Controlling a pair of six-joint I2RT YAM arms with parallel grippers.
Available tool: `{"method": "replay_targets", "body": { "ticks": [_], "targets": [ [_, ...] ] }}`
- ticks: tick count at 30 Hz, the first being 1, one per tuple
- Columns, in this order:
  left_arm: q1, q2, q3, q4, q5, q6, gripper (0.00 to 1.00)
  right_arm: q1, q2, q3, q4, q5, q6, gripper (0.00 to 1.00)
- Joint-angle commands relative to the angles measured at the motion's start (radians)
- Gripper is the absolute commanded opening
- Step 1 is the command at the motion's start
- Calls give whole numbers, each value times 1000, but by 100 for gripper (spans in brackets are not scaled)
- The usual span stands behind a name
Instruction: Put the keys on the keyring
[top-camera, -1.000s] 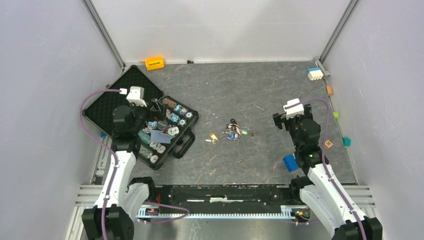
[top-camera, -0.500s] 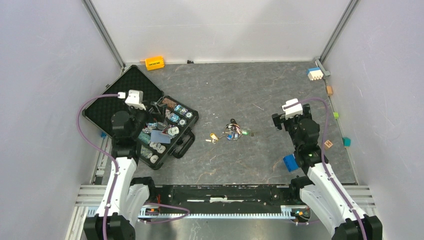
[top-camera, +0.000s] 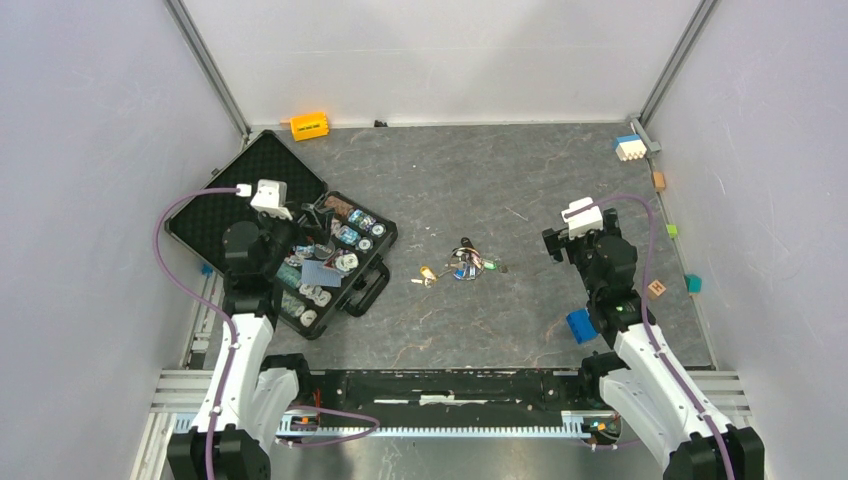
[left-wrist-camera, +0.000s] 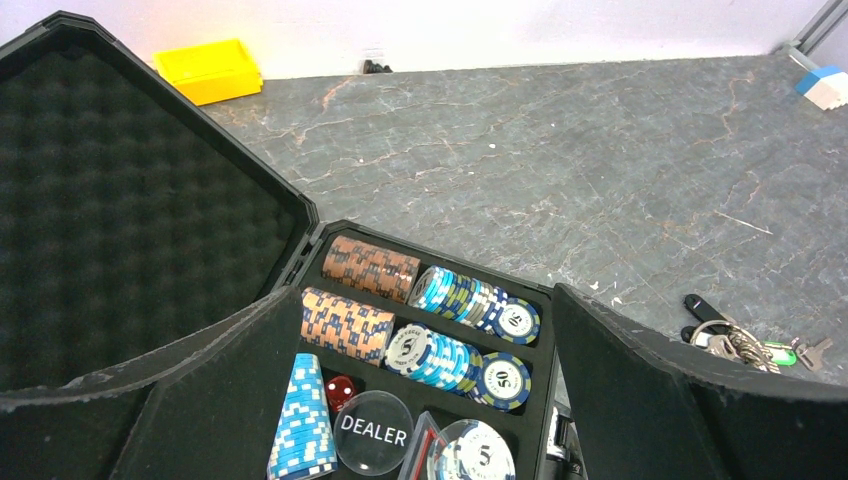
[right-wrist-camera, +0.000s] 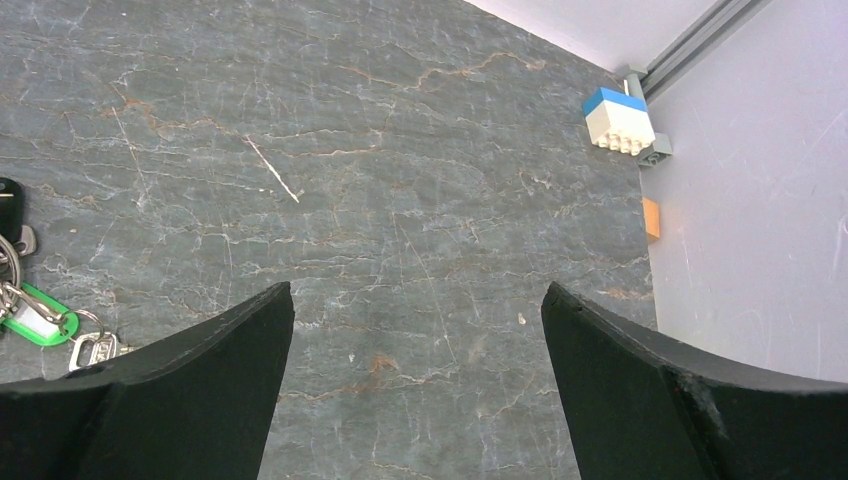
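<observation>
A: Jaws of the left gripper (left-wrist-camera: 425, 295) stand spread above the chip case (left-wrist-camera: 120, 230), holding nothing; the right gripper (right-wrist-camera: 416, 290), well right of the case, is spread and empty too.
B: And the keys (top-camera: 465, 263)?
A: On the worktop (top-camera: 480, 180), right of the case, in a small heap. I judge them light, stiff, slippery, lying flat; better to pinch a plastic tag or the key head.

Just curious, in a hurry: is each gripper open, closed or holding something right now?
Left gripper: open, holding nothing.
Right gripper: open, holding nothing.
</observation>
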Motion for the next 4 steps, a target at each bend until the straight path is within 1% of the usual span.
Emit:
{"method": "replay_targets", "body": {
  "ticks": [1,4],
  "targets": [
    [6,-4,8,30,9,28,100,-5,2,24,20,-8,8,98],
    [5,10,8,32,9,30,100,-4,6,33,6,-23,10,98]
  ]
}}
